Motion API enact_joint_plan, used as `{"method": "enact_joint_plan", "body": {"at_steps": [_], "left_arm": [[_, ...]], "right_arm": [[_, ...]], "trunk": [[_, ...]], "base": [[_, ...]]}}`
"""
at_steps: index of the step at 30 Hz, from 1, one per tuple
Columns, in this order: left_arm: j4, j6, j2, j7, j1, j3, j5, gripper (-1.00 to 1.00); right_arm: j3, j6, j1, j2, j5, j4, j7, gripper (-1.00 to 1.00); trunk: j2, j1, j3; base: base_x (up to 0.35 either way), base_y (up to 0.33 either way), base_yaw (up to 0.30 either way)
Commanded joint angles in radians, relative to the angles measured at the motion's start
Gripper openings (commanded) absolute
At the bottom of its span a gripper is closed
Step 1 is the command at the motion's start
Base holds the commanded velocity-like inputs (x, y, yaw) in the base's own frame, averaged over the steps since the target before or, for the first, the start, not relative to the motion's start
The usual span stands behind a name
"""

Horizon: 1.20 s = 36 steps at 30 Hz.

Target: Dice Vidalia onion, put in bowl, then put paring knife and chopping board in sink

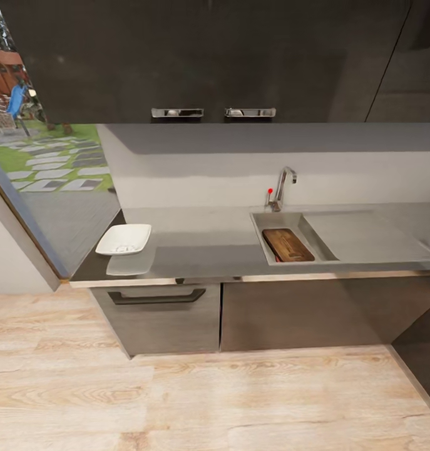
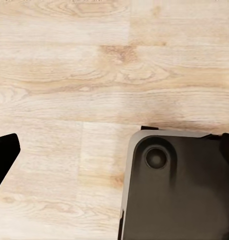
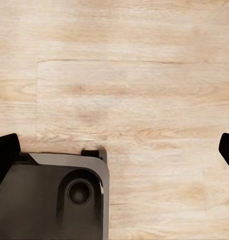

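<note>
One chopping board (image 1: pixel 288 244) lies inside the sink (image 1: pixel 265 220) basin, tilted against its floor. A sliver of red shows at the board's near left edge; whether it is the knife cannot be told. The chrome tap (image 1: pixel 282 185) with its red knob (image 1: pixel 270 190) stands behind the basin. The white bowl (image 1: pixel 123 239) sits well apart, at the far left end of the grey bench (image 1: pixel 202 241), above a drawer with a dark handle (image 1: pixel 156 296). Dark upper cabinets (image 1: pixel 202 56) hang overhead. Both wrist views look down on the pale wood floor (image 2: pixel 69 75) and the robot's dark base (image 2: pixel 179 190). Left claw (image 2: pixel 117 150): fingertips at opposite frame edges, spread wide. Right claw (image 3: pixel 117 150): likewise spread wide, holding nothing.
</note>
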<state>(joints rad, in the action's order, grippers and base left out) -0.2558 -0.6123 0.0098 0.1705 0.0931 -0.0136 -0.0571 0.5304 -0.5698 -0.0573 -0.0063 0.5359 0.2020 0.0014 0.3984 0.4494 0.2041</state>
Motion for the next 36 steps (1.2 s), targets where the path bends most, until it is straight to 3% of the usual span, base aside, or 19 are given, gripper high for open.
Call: {"method": "enact_joint_plan", "body": {"at_steps": [1,36], "left_arm": [[-0.002,-0.001,0.000,0.000,0.001,-0.002,-0.006,1.00],[0.010,0.001,-0.001,0.000,0.000,-0.002,-0.006,1.00]], "right_arm": [[0.008,-0.005,-0.001,0.000,0.010,-0.001,0.000,1.00],[0.008,-0.007,-0.001,0.000,0.010,-0.003,0.000,1.00]], "trunk": [[0.002,0.001,0.000],[0.002,0.001,-0.055]], "base": [[0.000,0.000,0.000],[0.000,0.000,0.000]]}}
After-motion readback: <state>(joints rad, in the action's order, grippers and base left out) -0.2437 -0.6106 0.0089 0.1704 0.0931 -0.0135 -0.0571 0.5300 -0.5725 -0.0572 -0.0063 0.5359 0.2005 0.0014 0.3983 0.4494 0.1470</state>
